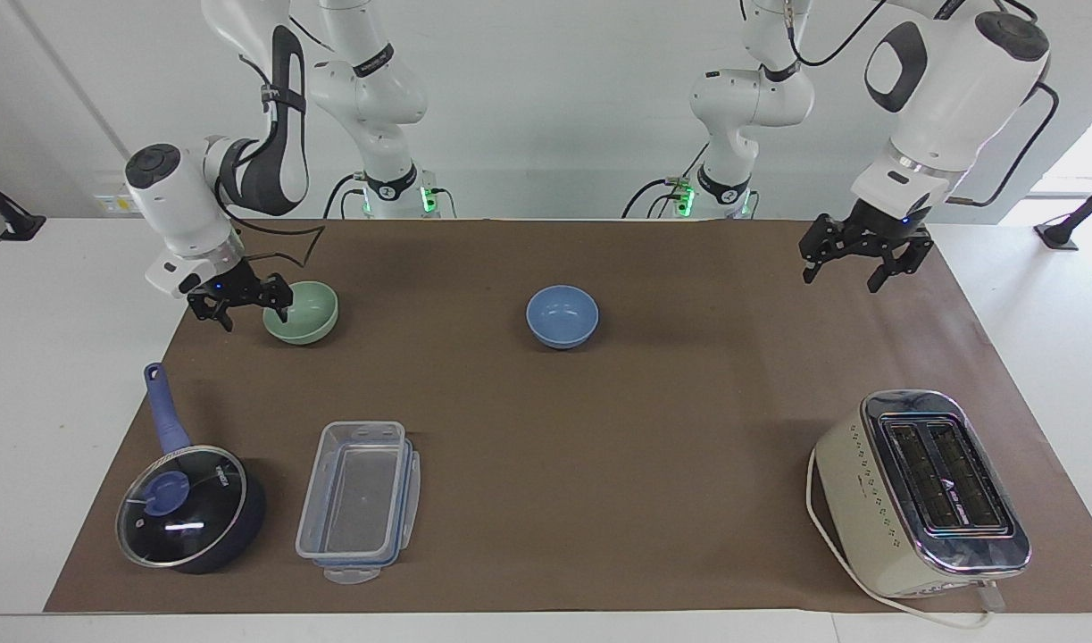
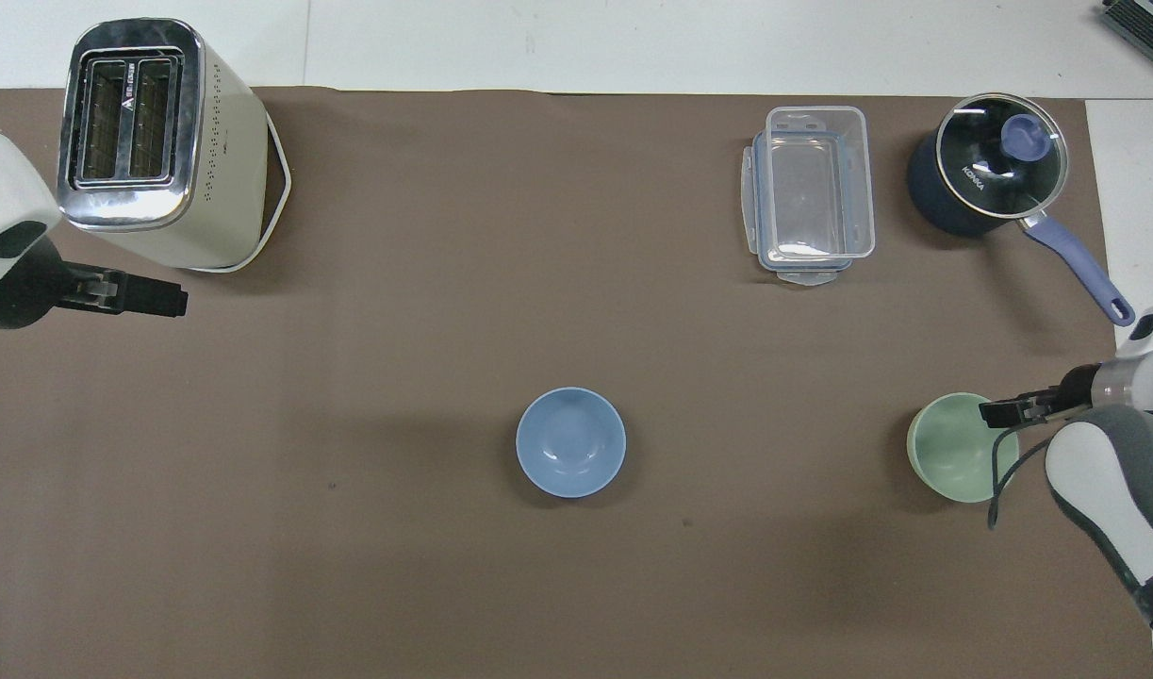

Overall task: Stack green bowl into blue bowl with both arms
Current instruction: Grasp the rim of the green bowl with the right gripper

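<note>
The right pincer [image 1: 238, 308] is held open astride the green bowl's [image 1: 303, 312] rim; the left pincer [image 1: 854, 262] is raised open, empty, above the tabletop's [image 1: 1028, 304] edge.

Green bowl [image 1: 302, 311] upright, mint, matte, at my right arm's end of table; blue bowl [image 1: 562, 315] upright, periwinkle, mid-table. Well apart, both empty.

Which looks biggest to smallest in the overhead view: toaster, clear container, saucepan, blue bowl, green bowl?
1. Toaster
2. Saucepan, counting its handle; its body alone looks about equal to the clear container
3. Blue bowl and green bowl look alike.
</note>
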Controlling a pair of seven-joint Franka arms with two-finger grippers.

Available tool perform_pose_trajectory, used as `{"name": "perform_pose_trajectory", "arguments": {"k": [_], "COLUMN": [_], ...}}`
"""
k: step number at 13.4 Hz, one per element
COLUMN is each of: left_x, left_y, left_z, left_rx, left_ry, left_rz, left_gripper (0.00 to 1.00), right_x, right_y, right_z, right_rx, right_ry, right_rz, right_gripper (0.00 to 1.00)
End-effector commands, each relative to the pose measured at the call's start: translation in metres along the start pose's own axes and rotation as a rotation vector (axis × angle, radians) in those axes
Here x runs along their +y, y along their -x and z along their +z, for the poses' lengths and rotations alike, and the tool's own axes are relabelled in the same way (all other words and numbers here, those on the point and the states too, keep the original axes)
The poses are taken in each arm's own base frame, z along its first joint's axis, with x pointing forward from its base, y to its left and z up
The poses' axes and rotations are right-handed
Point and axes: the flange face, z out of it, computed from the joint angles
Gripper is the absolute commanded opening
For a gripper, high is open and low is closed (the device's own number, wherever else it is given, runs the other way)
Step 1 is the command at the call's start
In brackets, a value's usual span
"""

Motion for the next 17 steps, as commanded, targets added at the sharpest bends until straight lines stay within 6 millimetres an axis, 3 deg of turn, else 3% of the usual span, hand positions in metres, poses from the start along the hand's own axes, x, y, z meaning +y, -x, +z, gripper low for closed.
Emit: {"name": "perform_pose_trajectory", "arguments": {"k": [1, 4, 5, 8, 9, 13, 17], "left_x": [-0.008, -0.01, -0.01, -0.01, -0.016, -0.025, -0.028], "left_y": [-0.016, -0.013, -0.013, -0.011, -0.007, -0.002, 0.002], "left_z": [-0.022, -0.031, -0.032, -0.031, -0.029, -0.029, -0.033], "left_rx": [-0.057, -0.053, -0.051, -0.065, -0.077, -0.084, -0.09], "left_ry": [-0.053, -0.059, -0.056, -0.054, -0.053, -0.052, -0.052], "left_rz": [0.013, 0.009, 0.008, 0.007, -0.004, -0.02, -0.03], "left_gripper": [1.0, 1.0, 1.0, 1.0, 1.0, 1.0, 1.0], "right_x": [-0.005, 0.0, 0.002, 0.002, 0.003, 0.005, 0.008], "right_y": [0.016, 0.026, 0.03, 0.031, 0.03, 0.025, 0.002], "right_z": [0.011, 0.017, 0.019, 0.02, 0.02, 0.015, -0.029], "right_rx": [-0.015, -0.032, -0.035, -0.039, -0.038, -0.048, -0.059], "right_ry": [-0.009, -0.02, -0.025, -0.027, -0.026, -0.033, -0.07], "right_rz": [-0.052, -0.127, -0.164, -0.193, -0.178, -0.176, -0.174], "right_gripper": [1.0, 1.0, 0.82, 0.06, 0.0, 0.0, 0.0]}}
